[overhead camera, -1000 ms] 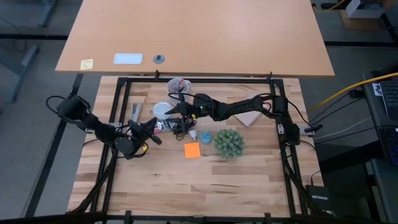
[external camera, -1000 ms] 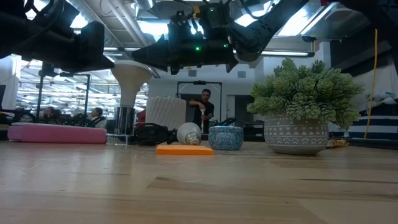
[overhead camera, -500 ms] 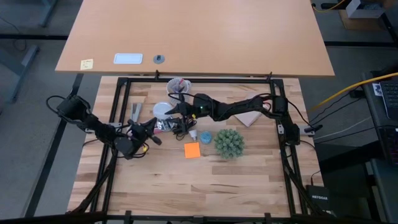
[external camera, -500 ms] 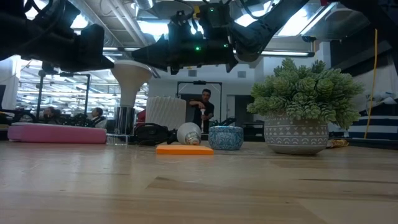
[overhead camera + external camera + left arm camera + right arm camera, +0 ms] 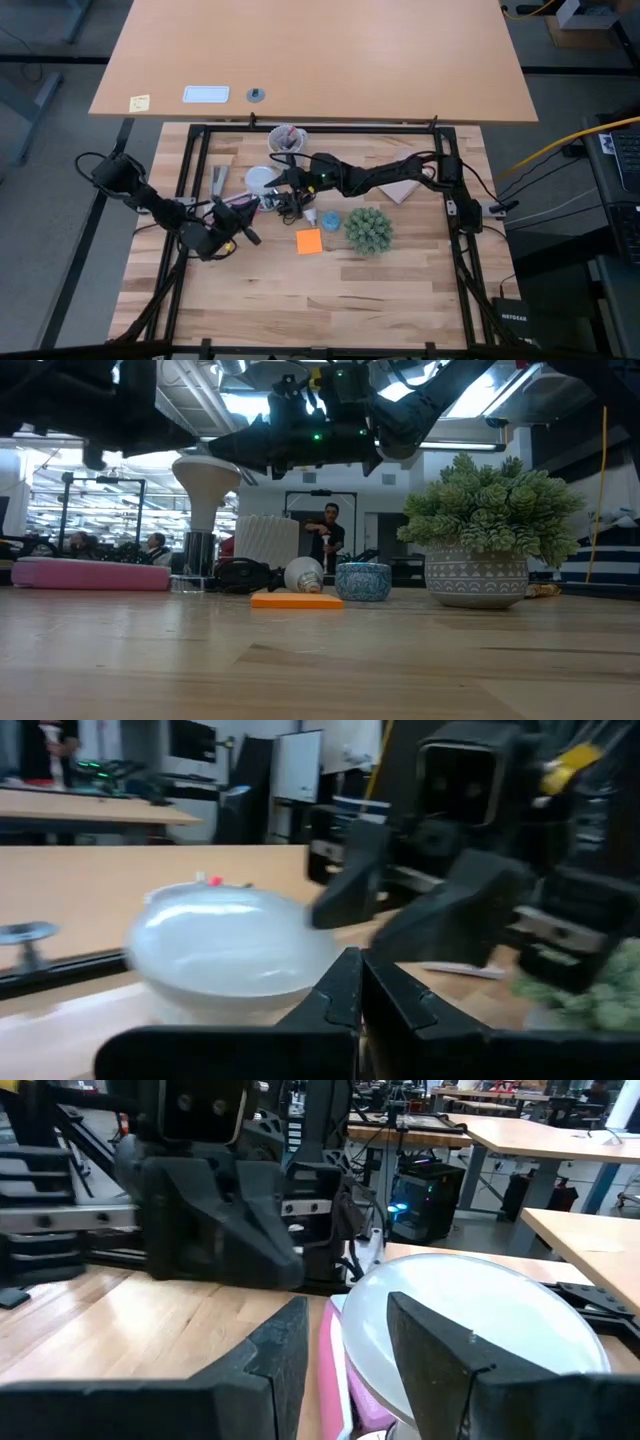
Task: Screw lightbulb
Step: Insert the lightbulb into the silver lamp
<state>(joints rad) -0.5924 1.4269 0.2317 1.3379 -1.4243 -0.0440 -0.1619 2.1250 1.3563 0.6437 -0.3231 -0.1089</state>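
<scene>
The white lightbulb (image 5: 262,180) stands upright, dome up, its narrow base in a shiny silver socket (image 5: 200,552) on the table. My right gripper (image 5: 345,1315) is open and reaches level from the table's right. It stops at the dome's right side (image 5: 480,1315), level with the dome's top (image 5: 205,472). My left gripper (image 5: 358,970) is shut and holds nothing. It hovers near-left of the bulb (image 5: 220,945) and points at it. My right gripper has one open finger (image 5: 440,1350) close beside the dome's edge. That finger hides the spot, so I cannot tell whether it touches. Nothing is pinched between its fingers.
A smaller bulb (image 5: 311,215) lies on the table beside a blue cup (image 5: 330,218). An orange sticky note (image 5: 309,240) and a potted plant (image 5: 368,230) are nearer. A cup of pens (image 5: 285,137) stands at the far side. A black frame (image 5: 190,170) borders the table.
My left gripper has risen a little and swung about, still shut. In the low view its dark bulk has cleared the bulb's left side. The bulb and my right gripper have stayed where they were.
</scene>
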